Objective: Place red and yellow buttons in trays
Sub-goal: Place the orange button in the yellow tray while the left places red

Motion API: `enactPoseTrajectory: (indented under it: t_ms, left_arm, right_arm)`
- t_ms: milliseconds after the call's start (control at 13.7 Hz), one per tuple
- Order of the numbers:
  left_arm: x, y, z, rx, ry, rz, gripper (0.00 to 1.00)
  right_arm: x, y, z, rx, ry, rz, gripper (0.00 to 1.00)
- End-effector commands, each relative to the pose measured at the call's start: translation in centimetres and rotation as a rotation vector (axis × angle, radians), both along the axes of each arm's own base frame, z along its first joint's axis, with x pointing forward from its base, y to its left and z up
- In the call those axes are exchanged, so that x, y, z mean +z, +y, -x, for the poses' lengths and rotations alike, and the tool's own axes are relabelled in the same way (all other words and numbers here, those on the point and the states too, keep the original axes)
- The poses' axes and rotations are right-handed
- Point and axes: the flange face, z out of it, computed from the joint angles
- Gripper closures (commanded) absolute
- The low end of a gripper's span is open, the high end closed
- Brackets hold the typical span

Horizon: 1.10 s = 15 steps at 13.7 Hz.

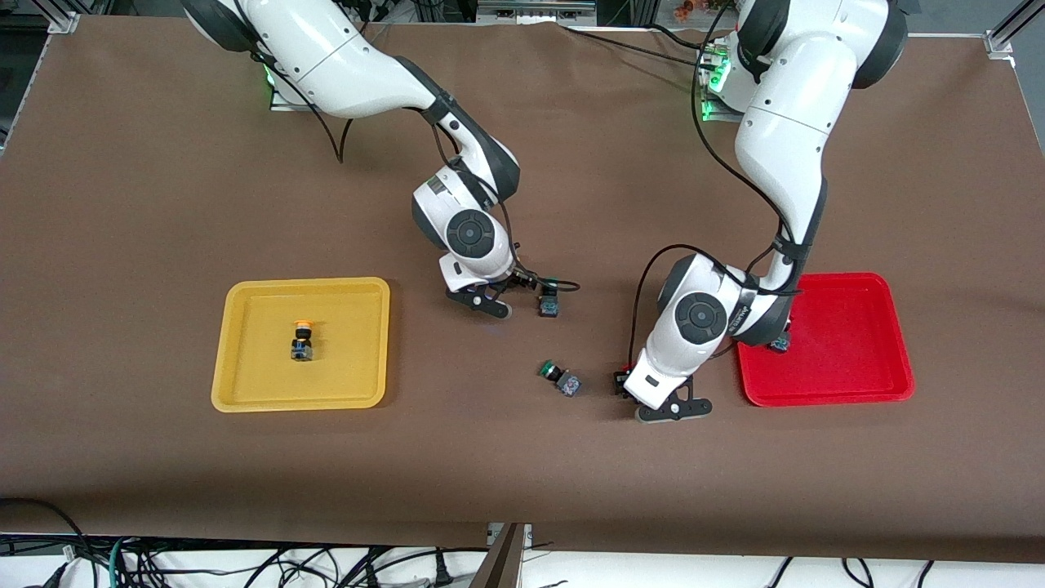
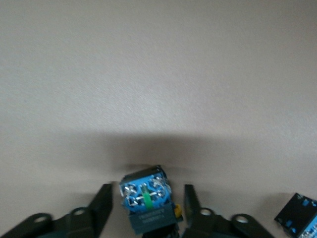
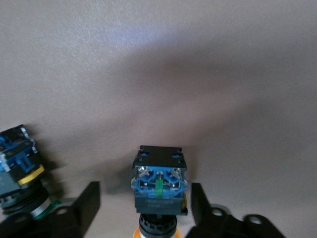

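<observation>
My right gripper (image 3: pixel 144 187) (image 1: pixel 522 283) is open low over the table's middle. Its fingers stand on either side of a yellow-orange-capped button (image 3: pixel 158 191) without touching it. My left gripper (image 2: pixel 147 188) (image 1: pixel 627 380) is open low over the table beside the red tray (image 1: pixel 857 384). It straddles a button (image 2: pixel 147 201) whose red cap just shows in the front view (image 1: pixel 628 367). A yellow-capped button (image 1: pixel 302 339) lies in the yellow tray (image 1: pixel 245 384). Another button (image 1: pixel 780 344) lies in the red tray, mostly hidden by the left arm.
A green-capped switch (image 1: pixel 548 306) (image 3: pixel 17 168) lies beside my right gripper. A second green-capped switch (image 1: pixel 560 378) (image 2: pixel 298 218) lies on its side between the two grippers, nearer the front camera. The brown cloth stretches out around both trays.
</observation>
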Motion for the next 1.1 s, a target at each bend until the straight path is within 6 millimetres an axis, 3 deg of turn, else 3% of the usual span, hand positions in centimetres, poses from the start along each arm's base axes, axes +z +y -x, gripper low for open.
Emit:
enactPoseTrajectory:
  t_ms: [0, 73, 220, 439, 585, 732, 878, 1024]
  left_arm:
    - [0.6, -0.5, 0.2, 0.001, -0.011, -0.010, 0.94]
    - [1.1, -0.1, -0.1, 0.010, -0.013, -0.006, 1.00]
    - [3.2, 1.2, -0.6, 0.026, -0.006, -0.013, 1.00]
    - [9.0, 7.4, -1.6, -0.084, 0.082, -0.086, 1.00]
    - [12.2, 12.6, -1.1, -0.260, 0.201, -0.126, 1.00]
    - [14.2, 18.2, -0.3, -0.409, 0.325, -0.132, 0.99]
    - [13.7, 25.2, -0.2, -0.510, 0.384, -0.103, 0.92]
    - [10.6, 28.2, 0.7, -0.611, 0.397, -0.078, 0.89]
  right_arm:
    - [0.9, -0.9, -1.0, -0.020, -0.015, -0.005, 1.00]
    - [1.6, -1.8, -1.9, -0.011, -0.028, -0.006, 1.00]
    - [4.2, -5.5, -4.7, -0.014, -0.017, 0.006, 1.00]
    - [7.4, -12.9, -9.3, 0.076, 0.025, 0.012, 1.00]
    - [7.5, -17.5, -11.5, 0.164, 0.031, -0.001, 1.00]
    - [7.2, -22.1, -13.4, 0.215, 0.023, -0.016, 1.00]
    - [6.2, -26.2, -14.6, 0.269, 0.025, -0.011, 1.00]
    - [5.7, -27.8, -14.7, 0.301, 0.032, -0.014, 1.00]
